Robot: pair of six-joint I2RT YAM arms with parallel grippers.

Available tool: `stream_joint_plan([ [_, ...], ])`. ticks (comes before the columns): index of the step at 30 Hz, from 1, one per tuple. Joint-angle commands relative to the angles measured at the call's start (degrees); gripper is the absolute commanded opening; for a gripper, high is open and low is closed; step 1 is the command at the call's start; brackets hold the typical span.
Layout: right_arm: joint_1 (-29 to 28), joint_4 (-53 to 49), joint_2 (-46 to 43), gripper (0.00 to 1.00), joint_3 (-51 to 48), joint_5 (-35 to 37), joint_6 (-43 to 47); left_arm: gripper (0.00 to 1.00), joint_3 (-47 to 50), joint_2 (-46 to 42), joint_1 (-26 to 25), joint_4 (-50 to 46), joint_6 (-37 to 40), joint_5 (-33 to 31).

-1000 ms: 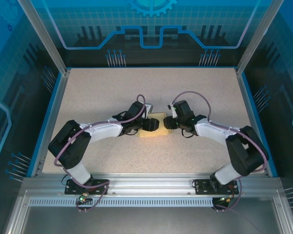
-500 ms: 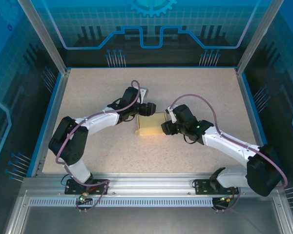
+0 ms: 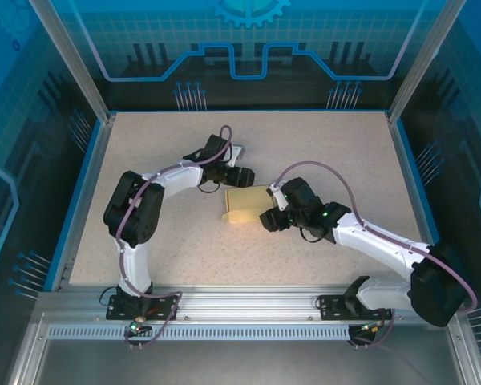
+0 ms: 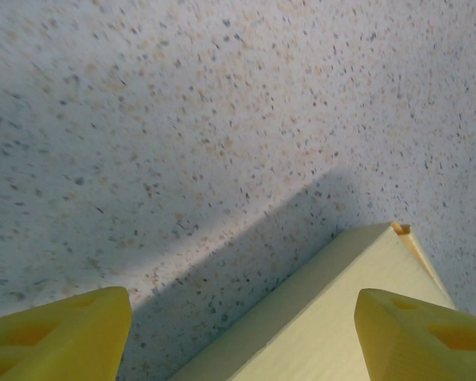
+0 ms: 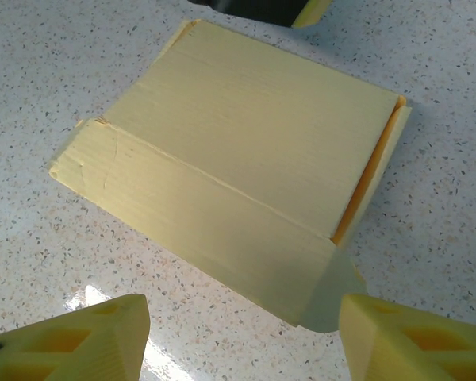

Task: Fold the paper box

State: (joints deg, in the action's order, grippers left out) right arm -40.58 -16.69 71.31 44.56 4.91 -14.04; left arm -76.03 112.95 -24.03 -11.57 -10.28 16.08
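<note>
Right gripper point(image 3: 266, 219): jaws apart, nothing between them, low over the table point(image 3: 160, 152) at the near-right side of the paper box point(image 3: 244, 207). The box lies mid-table, assembled, with a broad face up. One rounded end flap point(image 5: 333, 295) sticks out, possibly untucked; the angle is poor. Left gripper point(image 3: 244, 178): just beyond the box's far edge, jaws apart, holding nothing, with a box corner showing between its yellow fingers point(image 4: 63, 333).

Speckled beige table point(image 3: 144, 160), blue strip along left, far and right edges. Near centre, lying flat on the top: pale yellow paper box point(image 3: 247, 205), one long crease across its upper face, small tab point(image 5: 334, 292) poking out at one corner.
</note>
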Motion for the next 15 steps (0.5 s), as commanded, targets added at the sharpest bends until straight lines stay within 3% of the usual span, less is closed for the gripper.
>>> stream_joint_plan([
  [1,-0.6,-0.6,1.0,0.65,0.8,-0.1,0.3,0.76,-1.1,0.6,0.5,-3.9,1.1,7.3],
  [15,1.1,-4.7,-1.1,0.65,1.9,-1.2,-0.9,0.71,13.6,-8.0,0.1,4.3,-5.5,15.3],
])
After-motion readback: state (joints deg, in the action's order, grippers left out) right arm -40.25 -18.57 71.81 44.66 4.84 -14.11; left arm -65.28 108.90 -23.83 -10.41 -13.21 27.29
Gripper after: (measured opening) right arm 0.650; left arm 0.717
